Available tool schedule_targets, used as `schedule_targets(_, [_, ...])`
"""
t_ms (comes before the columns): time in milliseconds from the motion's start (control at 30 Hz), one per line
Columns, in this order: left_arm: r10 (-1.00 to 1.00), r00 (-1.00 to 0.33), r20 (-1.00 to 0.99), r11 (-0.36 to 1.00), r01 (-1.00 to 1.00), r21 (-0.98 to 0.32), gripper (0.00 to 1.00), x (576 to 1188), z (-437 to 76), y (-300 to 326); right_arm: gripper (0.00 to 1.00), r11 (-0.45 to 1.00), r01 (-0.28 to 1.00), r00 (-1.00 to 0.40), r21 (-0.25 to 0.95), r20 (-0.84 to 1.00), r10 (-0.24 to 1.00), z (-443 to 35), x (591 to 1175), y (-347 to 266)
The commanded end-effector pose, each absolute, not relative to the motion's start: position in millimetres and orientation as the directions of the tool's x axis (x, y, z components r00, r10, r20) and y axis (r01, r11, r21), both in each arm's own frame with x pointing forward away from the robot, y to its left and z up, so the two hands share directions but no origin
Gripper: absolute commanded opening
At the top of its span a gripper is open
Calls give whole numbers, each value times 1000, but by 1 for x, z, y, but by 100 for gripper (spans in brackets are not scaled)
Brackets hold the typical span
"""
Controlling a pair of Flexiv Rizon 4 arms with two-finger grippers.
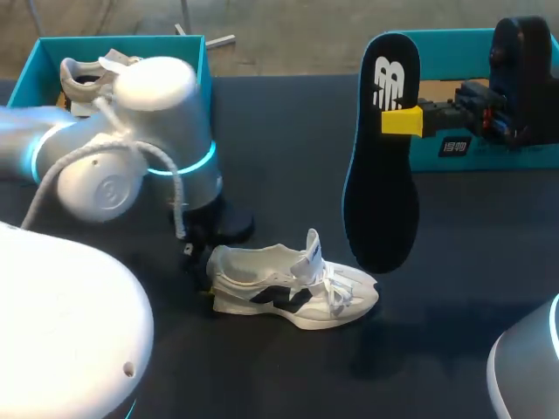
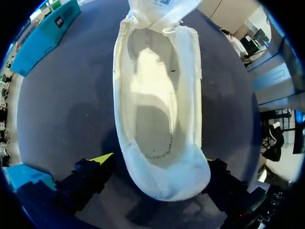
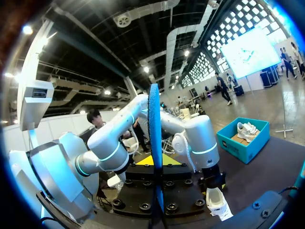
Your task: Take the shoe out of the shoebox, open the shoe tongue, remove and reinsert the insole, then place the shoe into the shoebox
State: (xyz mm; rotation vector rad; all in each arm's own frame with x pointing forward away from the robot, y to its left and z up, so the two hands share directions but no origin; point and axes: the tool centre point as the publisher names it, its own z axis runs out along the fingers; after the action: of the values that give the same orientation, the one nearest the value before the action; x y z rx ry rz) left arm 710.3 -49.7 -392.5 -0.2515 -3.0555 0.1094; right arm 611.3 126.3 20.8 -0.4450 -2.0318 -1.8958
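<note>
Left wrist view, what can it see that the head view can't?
Only the left wrist view looks down inside the white shoe: bare lining, no insole. Only the head view shows the insole held up in the right gripper, and a second shoe in the far-left shoebox. Both show the white shoe, the dark table and the right-hand teal shoebox.

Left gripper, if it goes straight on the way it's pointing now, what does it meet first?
The table: the white shoe's heel lies between the left gripper's open fingers, so they would go down past the heel to the table. Whether it already touches the shoe is unclear.
</note>
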Motion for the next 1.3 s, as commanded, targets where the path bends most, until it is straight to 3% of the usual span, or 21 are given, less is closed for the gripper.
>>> schedule_targets(33, [150,-987,54,981,156,115,100,706,-389,-51,0,71,440,-897,895,441,5,20,614,129])
schedule_targets(900, [104,-995,3,992,104,75,100,700,-377,-40,0,71,440,-897,895,441,5,20,614,129])
schedule_targets(1300, [91,-996,-6,996,91,7,100,712,-332,-58,0,71,440,-897,895,441,5,20,614,129])
